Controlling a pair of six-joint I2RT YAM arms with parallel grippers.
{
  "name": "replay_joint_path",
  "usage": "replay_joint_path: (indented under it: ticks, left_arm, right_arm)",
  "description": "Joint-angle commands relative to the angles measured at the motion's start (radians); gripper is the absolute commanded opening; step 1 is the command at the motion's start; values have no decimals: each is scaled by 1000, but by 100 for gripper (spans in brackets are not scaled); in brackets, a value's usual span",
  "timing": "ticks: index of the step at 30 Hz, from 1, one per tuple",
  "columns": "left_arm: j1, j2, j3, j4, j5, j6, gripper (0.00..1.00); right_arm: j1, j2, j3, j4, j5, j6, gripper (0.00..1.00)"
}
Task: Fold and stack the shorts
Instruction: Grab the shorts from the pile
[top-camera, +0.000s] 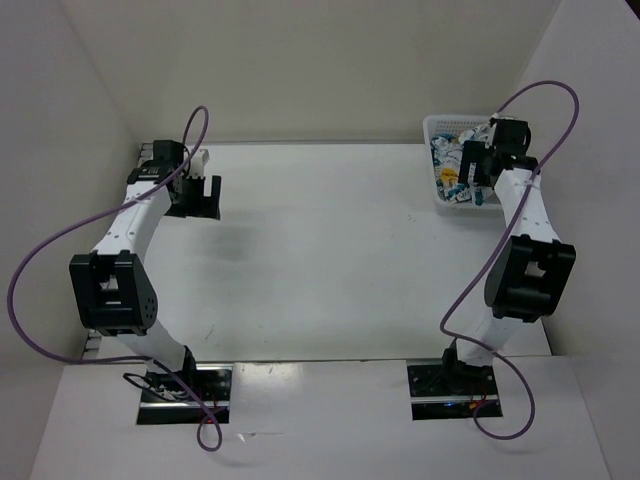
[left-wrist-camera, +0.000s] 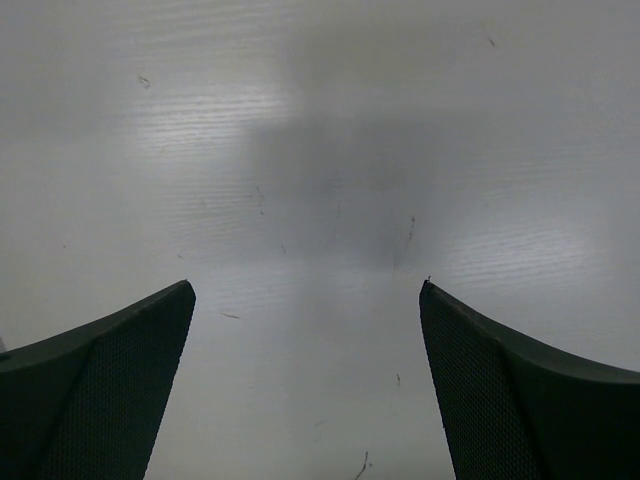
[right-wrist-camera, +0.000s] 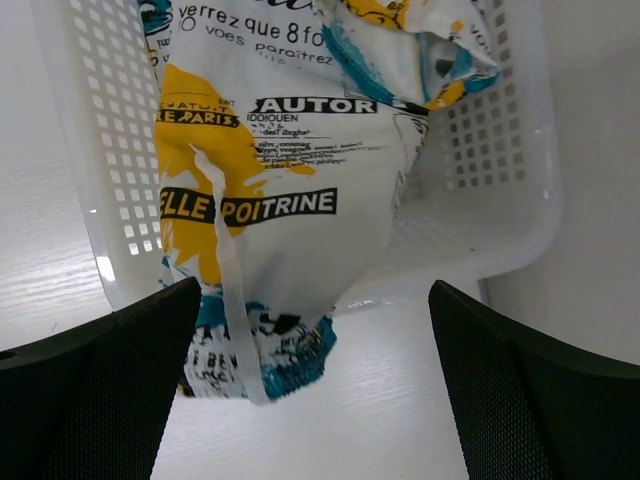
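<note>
Right wrist view: the shorts (right-wrist-camera: 290, 180) lie bunched inside the white mesh basket (right-wrist-camera: 505, 225), one end and a white drawstring reaching up to the basket's near rim. The right gripper (right-wrist-camera: 312, 295) hangs just above that rim, its fingers spread wide apart on either side of the cloth, gripping nothing. In the top external view the basket (top-camera: 437, 125) sits at the table's far right corner. The left gripper (left-wrist-camera: 305, 290) hovers well apart from the basket, across the table, jaws open over bare tabletop.
</note>
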Motion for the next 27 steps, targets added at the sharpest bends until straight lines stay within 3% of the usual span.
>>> replay_joint_path:
  ticks: [1, 6, 12, 15, 16, 18, 19, 20, 22, 27]
  left_arm:
    - [2, -23, 62, -62, 107, 4, 100]
    - [2, -3, 63, -73, 82, 4, 100]
    - [2, 18, 102, -73, 68, 4, 100]
    - [2, 18, 102, -82, 95, 4, 100]
    - [2, 18, 93, -82, 95, 4, 100]
    - [2, 18, 93, -82, 104, 4, 100]
    - [2, 8, 84, -82, 104, 4, 100]
    - [2, 8, 84, -82, 104, 4, 100]
    - [2, 8, 84, -82, 114, 4, 100]
    - [2, -1, 136, -82, 123, 4, 100]
  right_arm:
    - [-12, 64, 75, 6, -46, 60, 100]
    - [-41, 127, 88, -45, -187, 60, 100]
    - [-41, 154, 45, -54, -199, 79, 100]
    - [-41, 167, 45, -43, -172, 102, 75]
    - [-41, 179, 54, -34, -172, 102, 55]
    - [-41, 179, 71, -34, -160, 102, 34]
    - [-41, 179, 95, -34, -160, 102, 16]
    - [-41, 179, 110, -25, -160, 112, 8]
    - [-41, 158, 161, -16, -160, 112, 0]
    - [0, 11, 242, 140, -172, 97, 0]
